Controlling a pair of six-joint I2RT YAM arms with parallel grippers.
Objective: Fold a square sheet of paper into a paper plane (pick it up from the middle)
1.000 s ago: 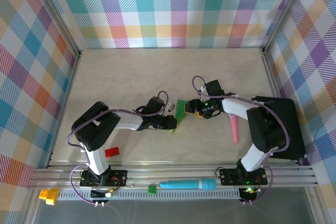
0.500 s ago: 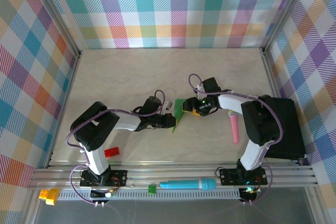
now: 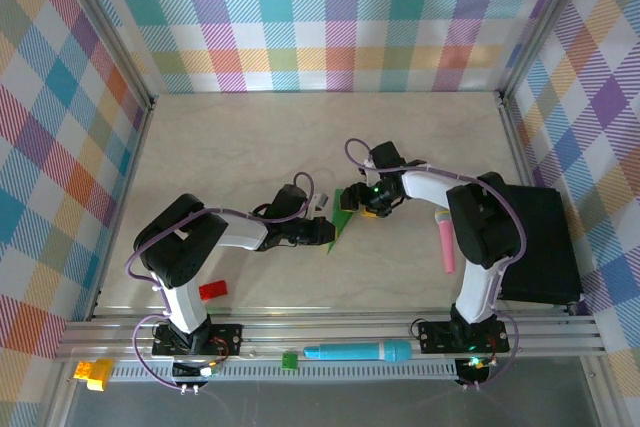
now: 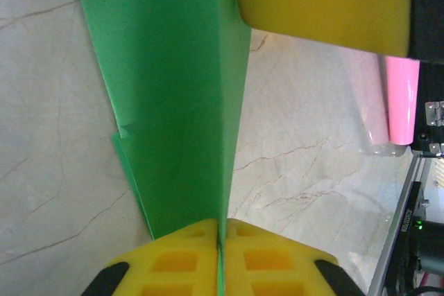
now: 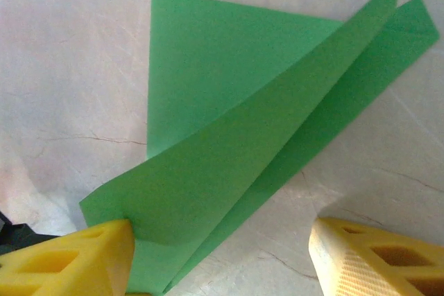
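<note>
The green sheet of paper lies near the middle of the table in the top view, just below the center of the frame. It is folded (not flat any more), and one flap lifts up off the table.

The left gripper comes in from the left of the frame. In the left wrist view its two yellow fingers sit at the bottom of the frame, pressed tight together. The thin edge of the sheet is pinched between them. The paper runs from there up to the top of that frame.

The right gripper is just to the right of the paper in the top view. In the right wrist view its yellow fingers are far apart in the two bottom corners, holding nothing. The one at the lower left touches the edge of the lifted flap. The other one rests apart from the paper.

A pink marker lies on the table further right.
</note>
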